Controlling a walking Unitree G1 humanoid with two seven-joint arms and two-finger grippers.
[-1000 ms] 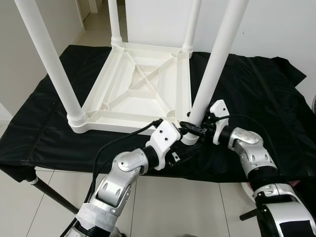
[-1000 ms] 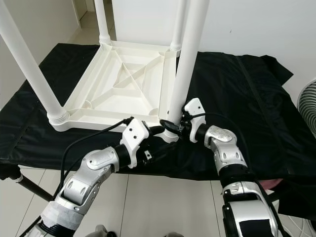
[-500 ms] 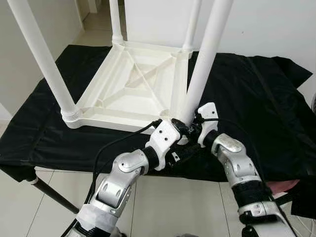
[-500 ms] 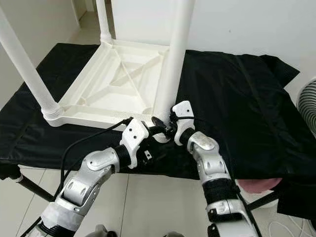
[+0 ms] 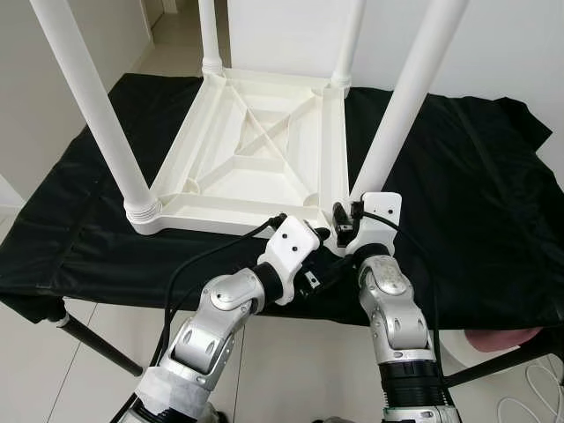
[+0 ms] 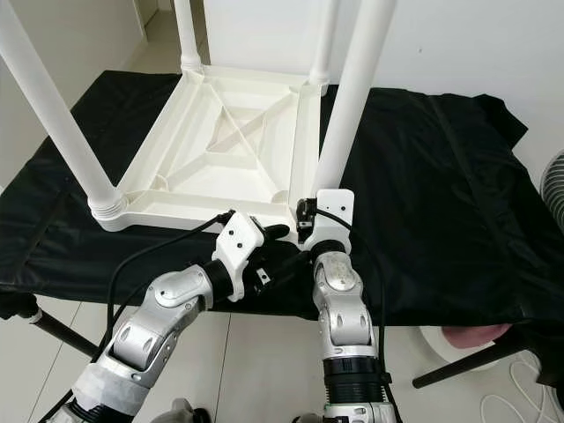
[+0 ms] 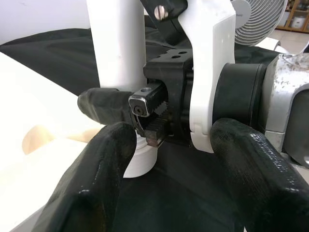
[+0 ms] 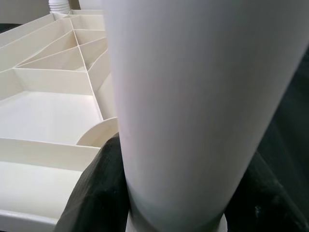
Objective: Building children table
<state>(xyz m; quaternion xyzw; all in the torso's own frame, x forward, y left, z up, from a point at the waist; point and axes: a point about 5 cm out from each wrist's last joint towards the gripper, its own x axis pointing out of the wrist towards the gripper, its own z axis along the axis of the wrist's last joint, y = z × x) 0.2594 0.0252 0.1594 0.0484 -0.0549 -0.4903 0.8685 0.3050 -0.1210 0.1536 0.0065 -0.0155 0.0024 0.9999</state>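
The white children's table (image 5: 251, 167) lies upside down on a black cloth (image 5: 458, 211), legs pointing up. My right gripper (image 5: 345, 231) is shut on the base of the near right leg (image 5: 397, 115), where it enters the corner socket. In the right wrist view this leg (image 8: 193, 96) sits between the two black fingers (image 8: 96, 193). My left gripper (image 6: 278, 247) is open just left of that corner. In the left wrist view its fingers (image 7: 91, 193) spread wide in front of the right gripper's wrist, with the leg (image 7: 116, 48) beyond.
The other three legs (image 5: 92, 106) stand upright in their corners. The cloth-covered bench ends at a front edge (image 5: 106, 295) just before my arms, with tiled floor below. A fan (image 6: 555, 176) stands at the right. A black stand leg (image 5: 97, 344) slants at the lower left.
My right forearm has swung in from the right to come straight up from below, turning its wrist about the near right leg while keeping hold. The left arm has stayed in place.
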